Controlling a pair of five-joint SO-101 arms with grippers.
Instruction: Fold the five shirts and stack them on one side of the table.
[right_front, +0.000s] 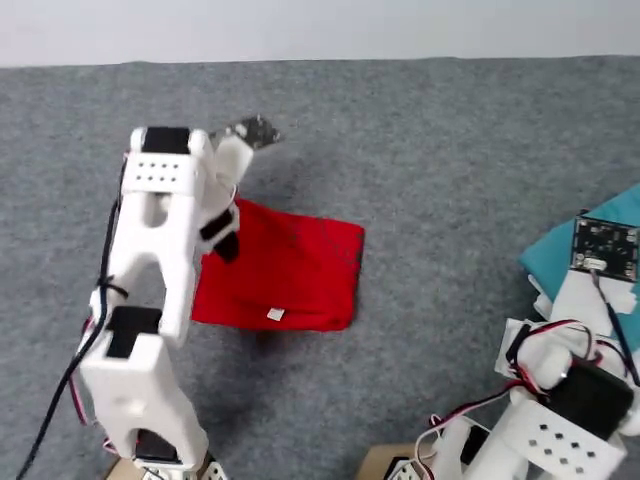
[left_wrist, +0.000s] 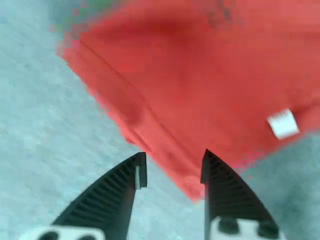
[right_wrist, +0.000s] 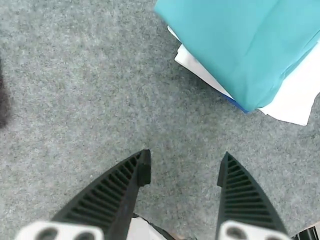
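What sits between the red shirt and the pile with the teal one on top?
Nothing visible: bare grey table lies between the red shirt and the teal-topped pile. The right arm stands close beside that pile.

Your tally for the one grey desk:

- Shirts lying singly: one, the red shirt, folded, carrying one white tag.
- Stacks: one stack, well to the right of the red shirt in the high view. You can count three colours in it: one teal shirt on top, one blue sliver under it, and white cloth lowest. How many white pieces there are cannot be told.
- Arms: two. The left arm is over the red shirt; the right arm is far from it, beside the stack.
- End effectors: two, the left end effector and the right end effector, each with two black ribbed fingers.
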